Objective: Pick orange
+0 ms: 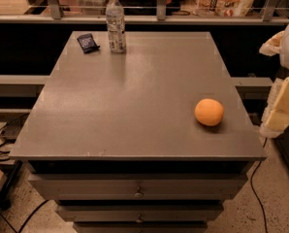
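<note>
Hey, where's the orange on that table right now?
In the camera view, the orange lies near the grey table's front right corner, far from the bottle; the tool hangs at the picture's right edge, beside the table.

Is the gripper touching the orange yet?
Apart. The camera view shows the gripper at the right edge of the picture, with a strip of tabletop plainly visible between it and the orange.

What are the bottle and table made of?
Bottle: probably clear plastic; you see through it. Table: maybe grey painted metal; smooth with a dull sheen. The gripper hangs at the right edge, away from the orange.
</note>
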